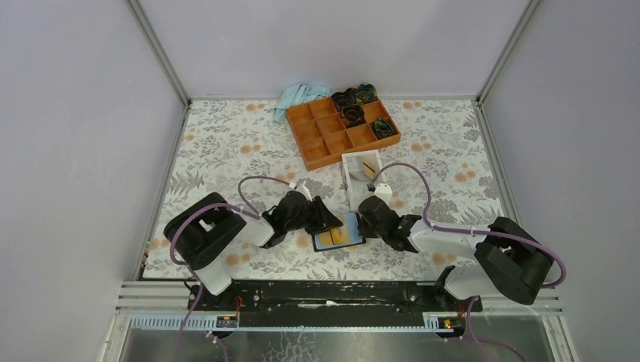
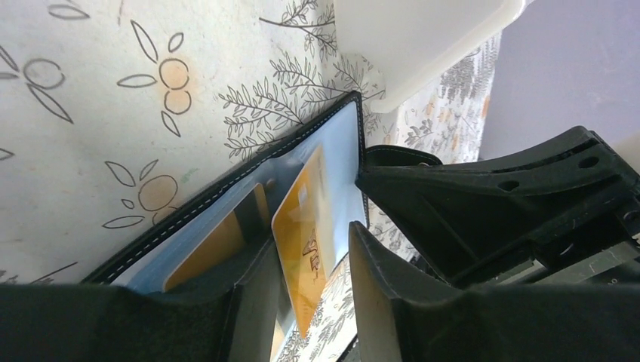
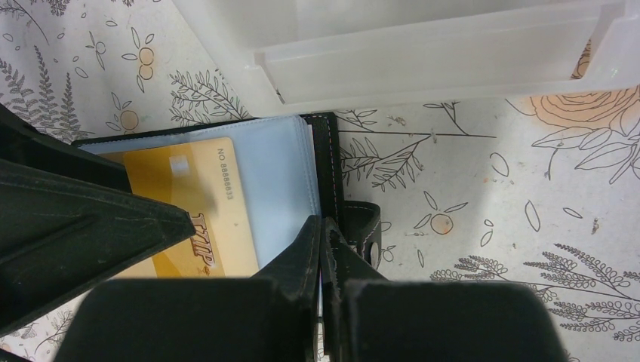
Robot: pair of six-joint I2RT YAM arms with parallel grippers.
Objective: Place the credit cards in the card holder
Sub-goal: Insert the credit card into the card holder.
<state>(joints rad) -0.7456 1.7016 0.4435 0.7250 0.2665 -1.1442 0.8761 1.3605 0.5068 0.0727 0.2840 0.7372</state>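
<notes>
Card holder [image 1: 341,231]: lies open and flat on floral mat [image 1: 226,151], near-centre, between the two grippers, light-blue lining up. Just near of the white box [image 1: 361,175].

Credit cards [image 1: 330,238]: both yellow-orange, both on or in the holder's lining. L wrist cam shows 2: one card tucked under a clear pocket [image 2: 219,243] on the left half, the second card [image 2: 309,226] lying over the lining, tilted, near end sticking out past holder edge over the mat. R wrist cam: printed face of a card [image 3: 189,200] w/ a number and "VIP"; left part hidden behind L arm's finger.

L gripper [image 2: 311,253]: jaws partway apart, one finger each side of the second card. Mat visible between card and right finger [image 2: 377,302]. No firm pinch seen; contact on the other side can't tell.

R gripper [image 3: 324,230]: jaws closed tight together, pinching holder's black right edge, just beside the snap tab [image 3: 364,226].

Other: orange tray [image 1: 341,128] far-centre, dark items in its far-right compartments. Blue cloth [image 1: 298,96] at far edge, touching tray's far-left corner.
</notes>
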